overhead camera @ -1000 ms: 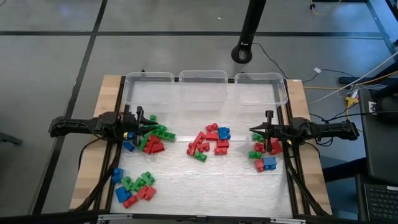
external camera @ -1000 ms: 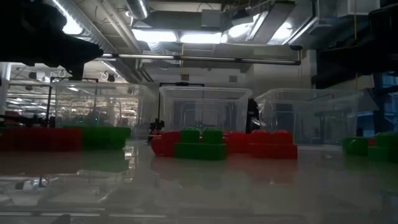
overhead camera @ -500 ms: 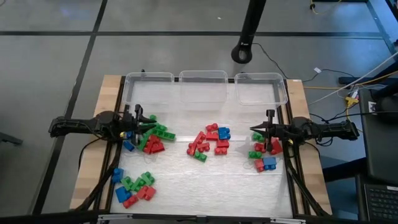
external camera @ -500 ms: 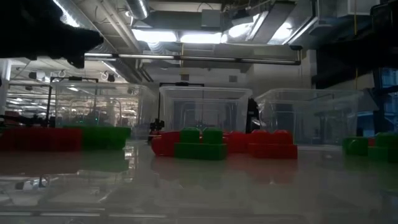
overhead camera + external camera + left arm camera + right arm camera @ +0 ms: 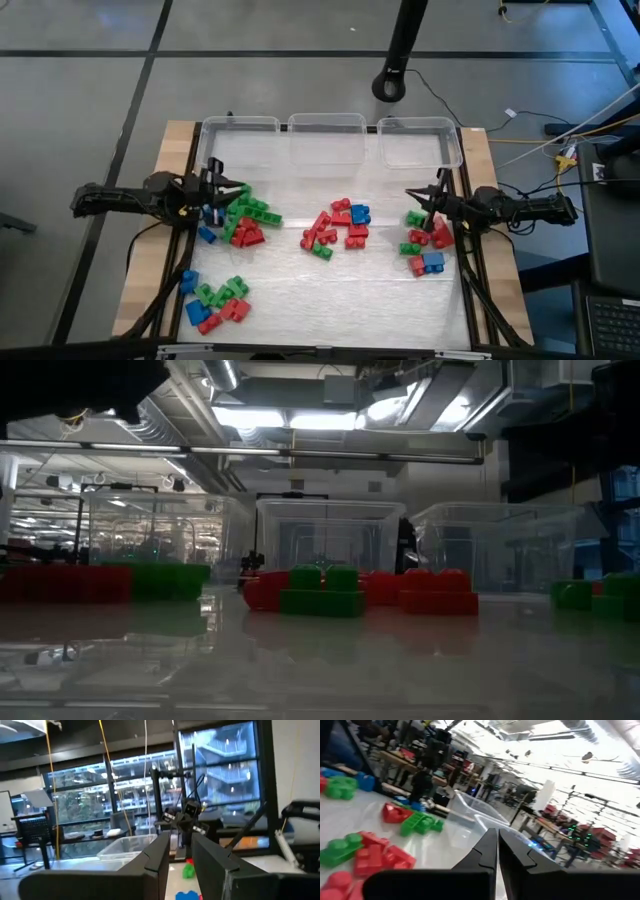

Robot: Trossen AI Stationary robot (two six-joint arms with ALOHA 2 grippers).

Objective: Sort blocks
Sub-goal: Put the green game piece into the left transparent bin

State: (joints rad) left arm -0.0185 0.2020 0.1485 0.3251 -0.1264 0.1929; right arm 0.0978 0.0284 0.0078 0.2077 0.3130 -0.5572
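Red, green and blue blocks lie on the white table in several piles: a left pile (image 5: 247, 218), a middle pile (image 5: 335, 228), a right pile (image 5: 425, 245) and a near-left pile (image 5: 212, 300). My left gripper (image 5: 228, 195) hangs above the left pile's left rim, pointing toward the table's right and a little upward. Its fingers (image 5: 156, 857) stand a narrow gap apart with nothing between them. My right gripper (image 5: 418, 202) hovers over the right pile, pointing toward the table's left. Its fingers (image 5: 487, 847) are shut and hold nothing.
Three clear bins stand in a row along the far edge: left (image 5: 240, 142), middle (image 5: 327, 138) and right (image 5: 420, 143). Bare table lies between the piles and along the near right. The low view shows the middle pile (image 5: 345, 590) with the bins behind it.
My left gripper has risen off the left pile and tipped its fingers upward, rolling a little. My right gripper has stayed over the right pile but rolled and tipped up a little. No block has moved.
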